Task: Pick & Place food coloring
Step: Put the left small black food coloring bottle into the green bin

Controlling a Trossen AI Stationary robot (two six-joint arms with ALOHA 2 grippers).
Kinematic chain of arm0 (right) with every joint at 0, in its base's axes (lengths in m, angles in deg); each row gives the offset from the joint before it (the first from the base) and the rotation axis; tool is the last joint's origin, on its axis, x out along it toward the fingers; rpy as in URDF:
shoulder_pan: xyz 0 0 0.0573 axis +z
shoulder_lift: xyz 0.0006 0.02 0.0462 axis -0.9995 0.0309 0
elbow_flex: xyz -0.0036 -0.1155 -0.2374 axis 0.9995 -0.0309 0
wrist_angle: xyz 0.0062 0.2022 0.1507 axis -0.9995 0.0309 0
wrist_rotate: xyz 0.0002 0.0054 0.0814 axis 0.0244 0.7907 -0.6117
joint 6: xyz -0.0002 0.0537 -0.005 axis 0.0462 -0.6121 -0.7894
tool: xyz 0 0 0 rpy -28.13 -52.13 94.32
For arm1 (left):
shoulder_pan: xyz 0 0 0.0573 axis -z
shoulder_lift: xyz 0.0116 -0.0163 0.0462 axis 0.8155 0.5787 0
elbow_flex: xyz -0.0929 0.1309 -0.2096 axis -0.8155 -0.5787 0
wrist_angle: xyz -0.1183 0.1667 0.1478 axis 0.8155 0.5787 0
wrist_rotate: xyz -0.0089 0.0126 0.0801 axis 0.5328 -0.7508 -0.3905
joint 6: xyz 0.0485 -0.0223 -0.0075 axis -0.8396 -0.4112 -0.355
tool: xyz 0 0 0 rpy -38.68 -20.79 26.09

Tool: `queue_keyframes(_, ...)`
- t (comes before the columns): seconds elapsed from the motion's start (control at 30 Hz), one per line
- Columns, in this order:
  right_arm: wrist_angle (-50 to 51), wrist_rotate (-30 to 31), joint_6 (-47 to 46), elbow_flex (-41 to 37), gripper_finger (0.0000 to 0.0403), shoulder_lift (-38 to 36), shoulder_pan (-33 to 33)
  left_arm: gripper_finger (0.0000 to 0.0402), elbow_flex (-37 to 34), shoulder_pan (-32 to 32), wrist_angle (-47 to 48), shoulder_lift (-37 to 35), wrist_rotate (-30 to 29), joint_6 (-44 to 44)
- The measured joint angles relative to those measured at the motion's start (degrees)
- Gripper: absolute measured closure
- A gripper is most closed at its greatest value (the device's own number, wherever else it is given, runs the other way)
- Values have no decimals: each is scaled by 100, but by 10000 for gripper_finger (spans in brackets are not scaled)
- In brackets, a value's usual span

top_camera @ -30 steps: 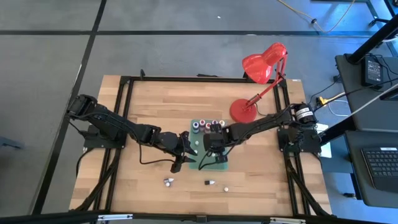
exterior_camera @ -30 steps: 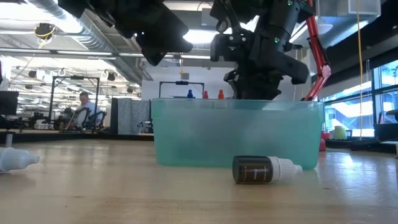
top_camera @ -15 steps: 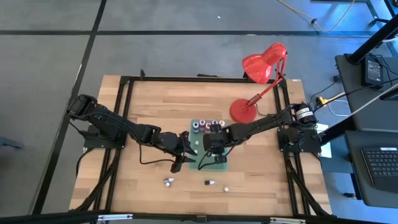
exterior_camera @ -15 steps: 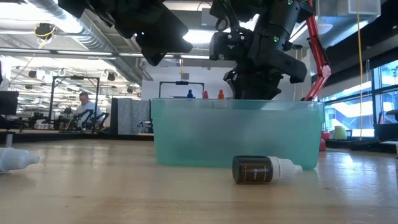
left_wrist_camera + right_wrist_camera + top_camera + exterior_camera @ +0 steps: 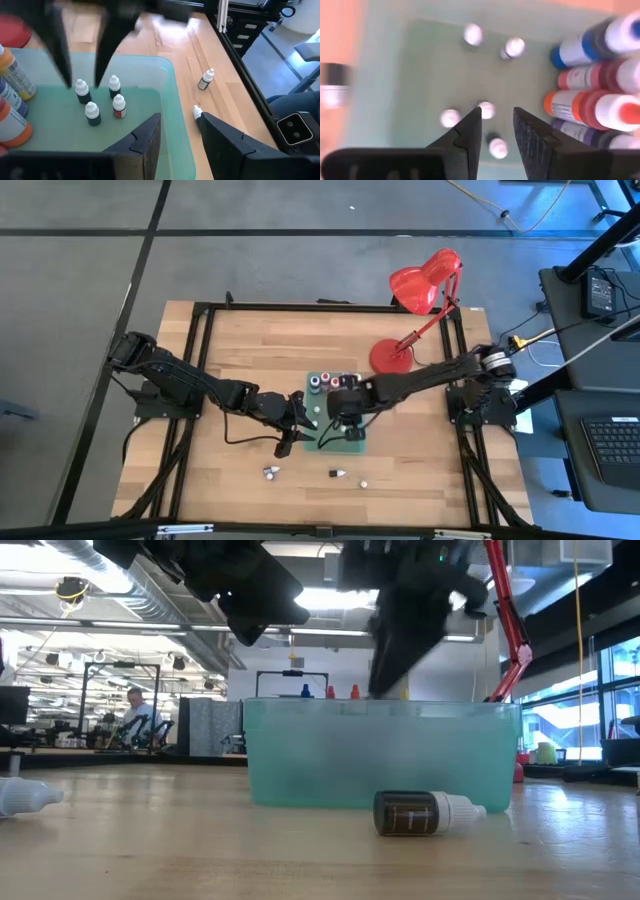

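Right gripper (image 5: 343, 412) hangs over the green bin (image 5: 357, 444), jaws slightly apart with nothing between them. Left gripper (image 5: 180, 131) hovers well above the bin's left edge, fingers parted and empty. In the left wrist view four small food coloring bottles (image 5: 98, 99) stand upright in the bin, larger bottles (image 5: 590, 95) crowded along one side. Open wood lies in front, where a dark bottle (image 5: 425, 812) lies, a second bottle (image 5: 270, 472) stands upright to its right and two more sit together at the left. The low view blurs the right arm; the bin's frosted wall hides its contents there.
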State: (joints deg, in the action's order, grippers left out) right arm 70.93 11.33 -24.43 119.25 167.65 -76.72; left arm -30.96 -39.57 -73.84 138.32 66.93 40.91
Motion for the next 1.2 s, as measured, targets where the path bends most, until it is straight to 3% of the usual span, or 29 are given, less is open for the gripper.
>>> queue_keyframes(0.17,-47,78,-170,-250,288,-848,581,265,0,0,-45,0,-2,-2)
queue_keyframes(0.37,-514,1527,-1324,-1490,288,-2117,1512,267,0,-1,-50,0,-1,38)
queue_keyframes(0.57,-1209,2308,-2276,-2564,288,-2969,2346,249,0,-1,-373,0,-2,-47)
queue_keyframes(0.8,-1778,2862,-2418,-3288,288,-3151,2808,195,0,-2,-621,0,-166,-158)
queue_keyframes(1.0,-1778,3031,-2442,-3442,288,-3151,2857,190,62,74,-509,0,176,297)
queue_keyframes(1.1,-1779,3034,-2436,-3442,288,-3151,2857,196,362,350,95,0,5,224)
queue_keyframes(1.2,-1775,3045,-2430,-3442,288,-3151,2857,200,832,755,1478,-2,-696,489)
